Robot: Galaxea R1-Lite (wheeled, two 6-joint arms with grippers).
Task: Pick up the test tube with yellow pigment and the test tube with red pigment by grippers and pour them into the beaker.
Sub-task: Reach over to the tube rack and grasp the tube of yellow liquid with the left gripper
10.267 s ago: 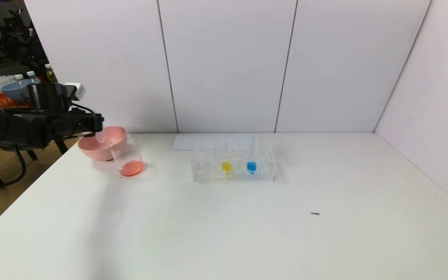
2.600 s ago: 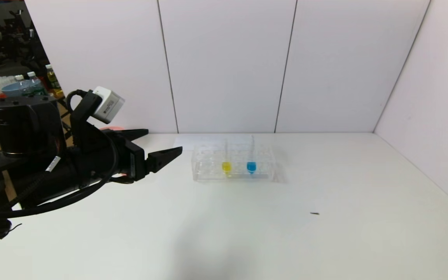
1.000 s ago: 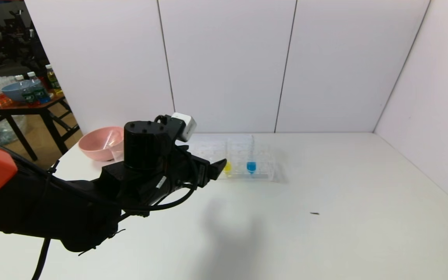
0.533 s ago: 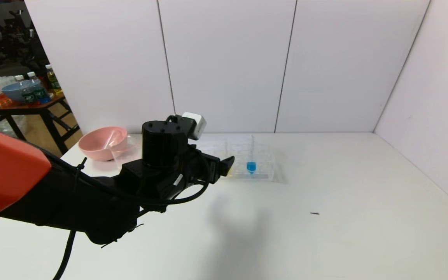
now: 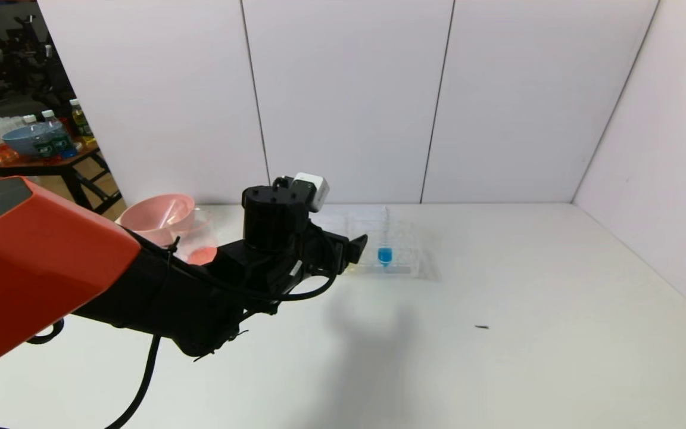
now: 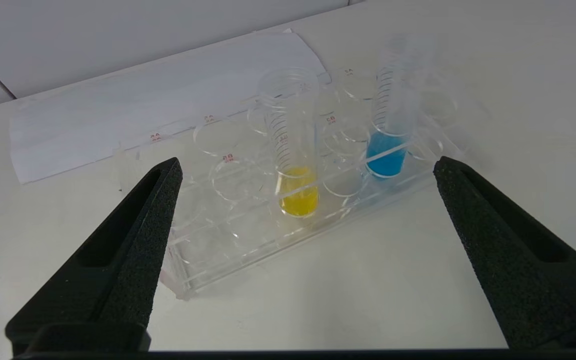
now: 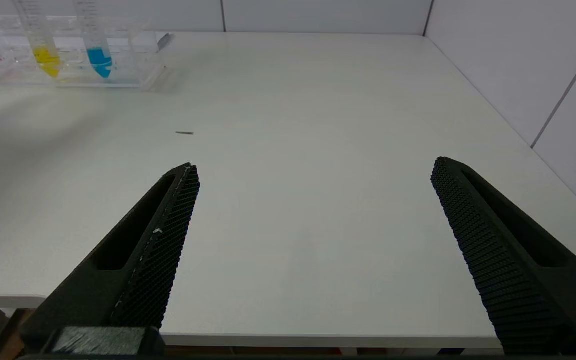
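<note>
**Left claw lined up on the yellow tube**

At the table's 12 o'clock, in the head view, the clear rack (image 5: 399, 253) stands on the white table (image 5: 498, 357) with the blue tube (image 5: 384, 253) showing in it. The left gripper (image 5: 358, 250) reaches in from 9 o'clock, its tips just at the rack's near-left end and covering the yellow tube there. The beaker (image 5: 197, 241), with red-orange liquid pooled in its bottom, stands at 10 o'clock, just beside the pink bowl (image 5: 158, 217). No red-filled tube shows anywhere, so I judge the red pour done and the yellow pickup the step in hand.

In the left wrist view, the left gripper's jaws stand wide apart and hold nothing. The test tube with yellow pigment (image 6: 293, 150) stands upright in the rack between the 2 fingers, a little nearer the one on the side away from the blue tube, and apart from both. It is slim and clear, with printed graduation marks and a short plug of bright yellow at its bottom. The blue tube stands 2 slots over. The next move, I judge, calls for advancing until the fingers flank the tube's upper part, then closing gently and lifting straight up, without clipping the blue neighbour.

In the right wrist view, the right gripper (image 7: 313, 240) hangs over the table's near edge at 5 o'clock, jaws spread wide and empty, well apart from the rack.
</note>
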